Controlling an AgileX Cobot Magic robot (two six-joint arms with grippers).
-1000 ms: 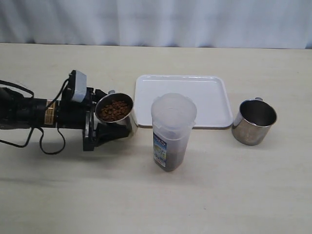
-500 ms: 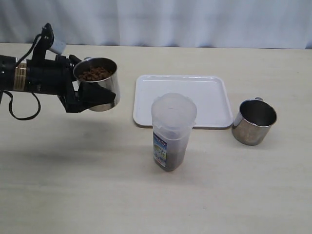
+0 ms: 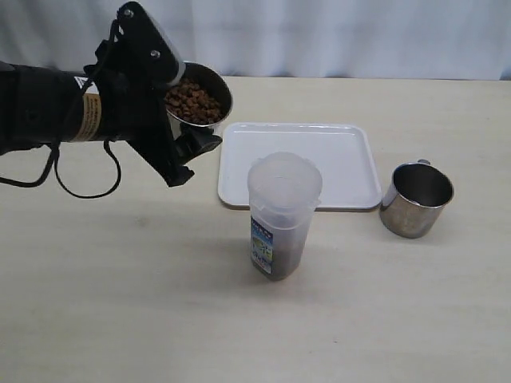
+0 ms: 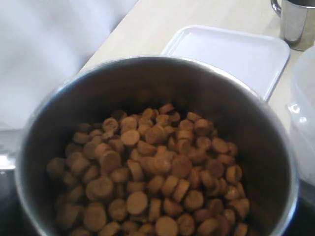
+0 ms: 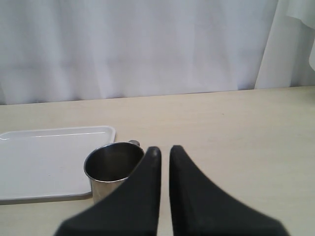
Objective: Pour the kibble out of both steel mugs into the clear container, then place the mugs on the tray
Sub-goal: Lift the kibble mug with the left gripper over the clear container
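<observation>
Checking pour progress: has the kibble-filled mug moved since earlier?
Yes. The filled steel mug has risen from beside the near-left corner of the tray to up by its far-left corner.

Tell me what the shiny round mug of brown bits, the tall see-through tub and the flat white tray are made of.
Shiny round mug: probably polished steel, mirror-like. Tall see-through tub: likely cloudy plastic, kibble shows through. Flat white tray: seemingly smooth, slightly glossy plastic.
</observation>
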